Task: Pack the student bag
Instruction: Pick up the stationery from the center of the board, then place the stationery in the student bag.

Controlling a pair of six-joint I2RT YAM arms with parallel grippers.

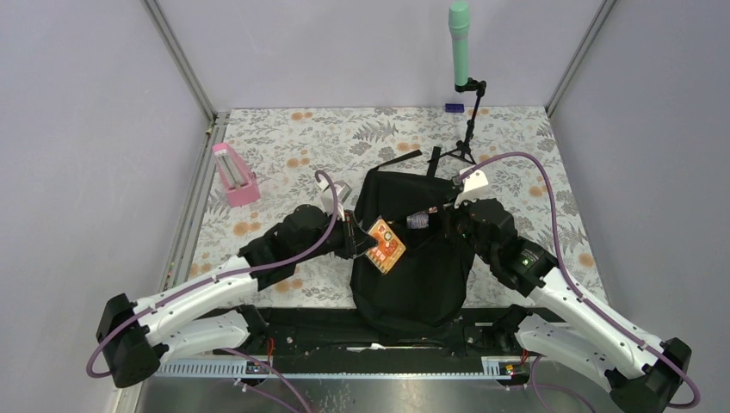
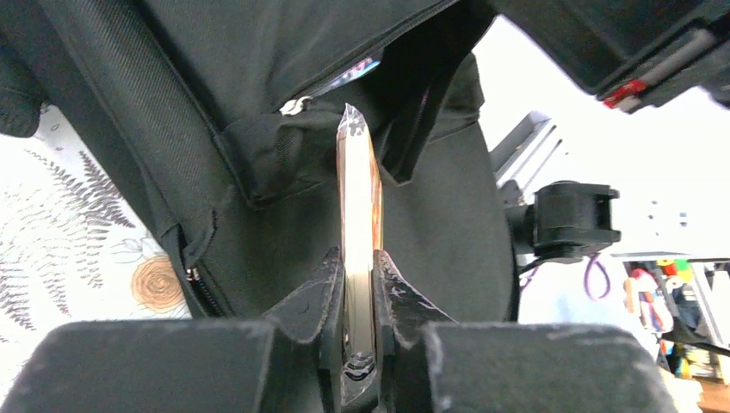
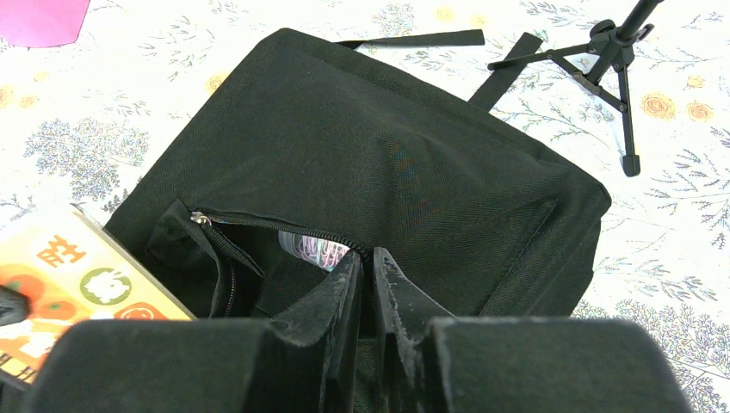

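While both my arms reach in from the near edge, the overhead view shows the backpack [image 1: 413, 267] lying flat in the middle of the flowered surface [image 1: 284, 138], straps toward the far side. My left arm bends at the elbow and comes in from the left, putting the left pincer [image 1: 363, 241] at the bag's left edge, with an orange packet [image 1: 386, 247] over the black fabric. My right arm mirrors it, and the right pincer [image 1: 437, 222] is over the bag's upper part. A tripod [image 1: 466, 142] stands just beyond the bag, and a pink stand [image 1: 234, 176] is well apart on the left.

From my left wrist, the packet is edge-on and upright. My fingers [image 2: 314, 297] are clamped on its lower end, and its top is near the open pocket.

From my right wrist, the fingers [image 3: 340, 297] are almost together, pinching the black fabric at the lip of the pocket, beside its zipper [image 3: 258, 225]. Something striped [image 3: 314, 249] shows inside. The packet's printed face is at the lower left.
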